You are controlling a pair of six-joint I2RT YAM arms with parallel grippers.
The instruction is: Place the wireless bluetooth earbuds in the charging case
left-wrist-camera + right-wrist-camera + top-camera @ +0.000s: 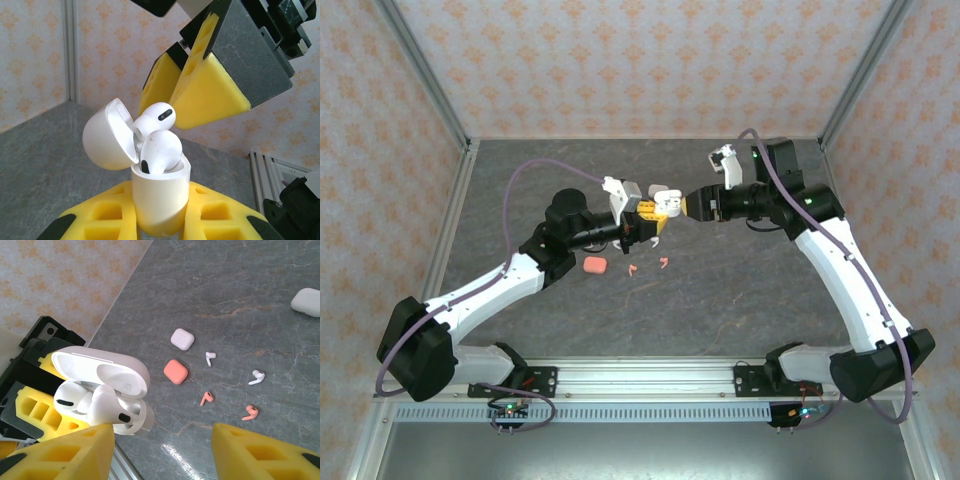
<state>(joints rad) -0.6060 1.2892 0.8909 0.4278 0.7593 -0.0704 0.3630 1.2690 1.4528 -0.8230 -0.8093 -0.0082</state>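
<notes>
My left gripper is shut on a white charging case and holds it upright above the table with its lid swung open. Two white earbuds sit in the case with their heads sticking out. My right gripper is open just above the case, its yellow fingers both to one side of the upper earbud, with nothing between them. Down on the table lie two loose white earbuds and two salmon-red earbuds. The grippers meet mid-table.
A closed salmon case and a closed white case rest on the grey table near the loose earbuds. Another white case lies farther off. Patterned walls enclose the table on three sides.
</notes>
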